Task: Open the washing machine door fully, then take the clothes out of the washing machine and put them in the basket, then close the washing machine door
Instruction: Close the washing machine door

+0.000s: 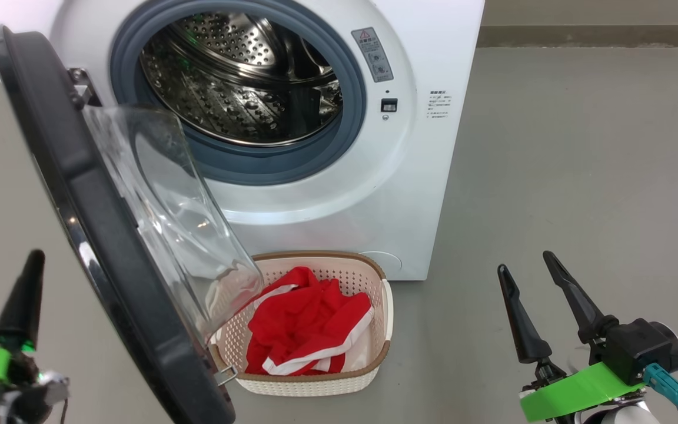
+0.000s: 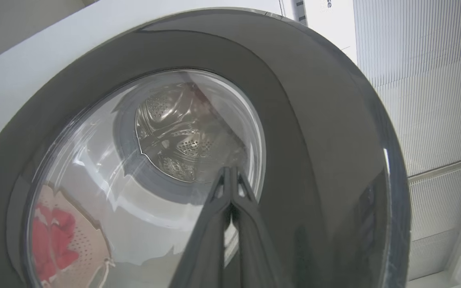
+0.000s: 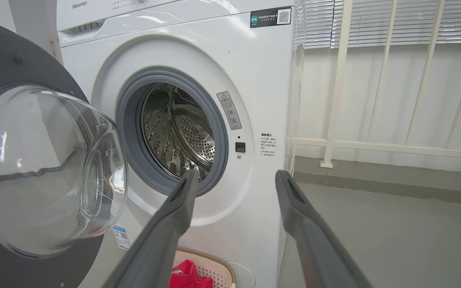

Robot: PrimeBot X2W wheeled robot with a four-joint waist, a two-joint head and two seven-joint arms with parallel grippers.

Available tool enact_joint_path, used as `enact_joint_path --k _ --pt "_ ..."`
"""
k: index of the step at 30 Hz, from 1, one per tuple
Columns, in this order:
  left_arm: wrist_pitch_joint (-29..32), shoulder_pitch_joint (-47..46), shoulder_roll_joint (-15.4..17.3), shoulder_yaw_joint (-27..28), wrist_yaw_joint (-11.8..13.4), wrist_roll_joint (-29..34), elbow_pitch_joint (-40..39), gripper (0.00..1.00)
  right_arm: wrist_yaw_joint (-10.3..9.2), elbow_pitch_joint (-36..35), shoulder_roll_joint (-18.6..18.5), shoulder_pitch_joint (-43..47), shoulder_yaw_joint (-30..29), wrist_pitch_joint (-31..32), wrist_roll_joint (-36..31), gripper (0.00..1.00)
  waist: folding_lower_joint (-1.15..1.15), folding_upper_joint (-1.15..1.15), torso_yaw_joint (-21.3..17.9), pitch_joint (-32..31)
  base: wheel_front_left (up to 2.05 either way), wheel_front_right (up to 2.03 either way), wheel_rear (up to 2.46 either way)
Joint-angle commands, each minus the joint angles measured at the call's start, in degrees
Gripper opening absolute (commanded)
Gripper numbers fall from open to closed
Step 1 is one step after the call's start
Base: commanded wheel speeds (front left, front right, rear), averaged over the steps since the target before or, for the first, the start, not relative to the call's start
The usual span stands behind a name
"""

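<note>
Grey floor [image 1: 551,176] holds the basket [image 1: 309,386] of red clothes [image 1: 303,330].

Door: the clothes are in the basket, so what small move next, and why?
Probably push the door shut with the left claw: the drum looks empty, the clothes lie in the basket, and that shut claw points at the door's outer face.

Hisense is printed on the washing machine [image 3: 250,80]; upper front.
</note>
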Motion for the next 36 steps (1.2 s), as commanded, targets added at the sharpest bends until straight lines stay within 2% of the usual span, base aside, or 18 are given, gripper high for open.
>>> enact_joint_path --k 1,3,6,9,12,23,36 --pt "2.0 -2.7 1.1 2.5 2.0 -2.9 -3.0 0.0 0.37 -1.6 -0.2 -1.2 1.1 -0.4 0.2 1.0 0.0 0.0 -0.2 0.0 0.0 0.0 0.0" --pt "4.8 -3.2 1.0 3.3 5.2 -7.2 -4.9 0.0 0.37 -1.6 -0.1 -1.1 1.1 -0.4 0.2 1.0 0.0 0.0 -0.4 0.1 0.0 0.0 0.0" --pt "8.3 -3.4 1.0 3.5 8.6 -12.3 -8.5 0.0 0.37 -1.6 -0.1 -1.0 1.2 -0.4 0.3 1.0 0.0 0.0 -0.8 0.2 0.0 0.0 0.0" --pt "10.2 -2.7 0.9 3.2 11.2 -15.2 -11.7 0.0 0.37 -1.7 -0.1 -1.1 1.2 -0.4 0.2 1.0 0.0 0.0 -1.1 0.5 0.0 0.0 0.0" --pt "10.7 -1.9 0.9 2.5 12.4 -15.4 -13.8 0.0 0.37 -1.8 -0.1 -1.2 1.3 -0.4 0.2 1.0 0.0 0.0 -1.4 0.9 0.0 0.0 0.0" --pt "9.3 -1.5 0.8 -0.3 12.8 -18.9 -17.6 0.0 0.37 -1.8 -0.1 -2.5 1.8 -0.4 0.1 1.0 0.0 0.0 -4.5 3.6 0.0 0.0 0.0" --pt "5.5 -5.3 0.8 -5.2 11.2 -20.7 -15.4 0.0 0.37 -2.1 -0.3 -4.6 2.3 -0.4 0.1 1.0 0.0 0.0 -7.8 7.2 0.0 0.0 0.0"
